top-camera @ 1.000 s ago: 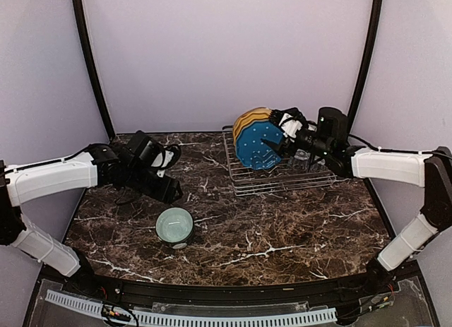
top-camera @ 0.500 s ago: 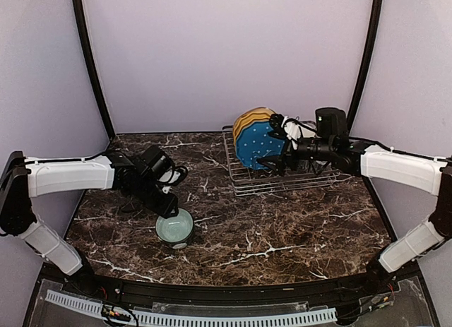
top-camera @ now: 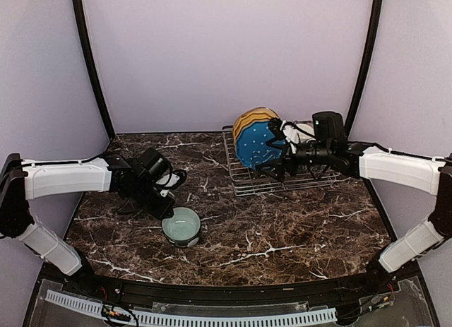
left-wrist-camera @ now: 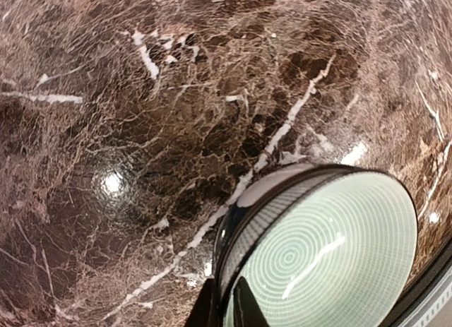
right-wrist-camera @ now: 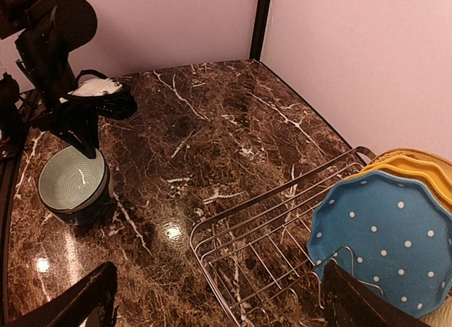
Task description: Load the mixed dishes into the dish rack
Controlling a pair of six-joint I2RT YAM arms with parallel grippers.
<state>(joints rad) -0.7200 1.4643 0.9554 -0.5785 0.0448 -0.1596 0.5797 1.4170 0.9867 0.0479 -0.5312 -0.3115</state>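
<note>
The bowl (top-camera: 181, 224) stands well left of the rack (top-camera: 247, 183), its rim pinched by the left gripper (left-wrist-camera: 226, 307). It should be lifted level and carried slowly to the rack. The right gripper (top-camera: 275, 161), spread wide and empty, is held at the rack.

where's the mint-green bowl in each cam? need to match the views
Top external: mint-green bowl sits left of centre, toward the near edge.
Left wrist: the bowl fills the bottom right, seen from above.
Right wrist: the bowl is near the left edge, about mid-height.
Shared landmark: the left gripper on the bowl's rim, one finger inside and one outside.
</note>
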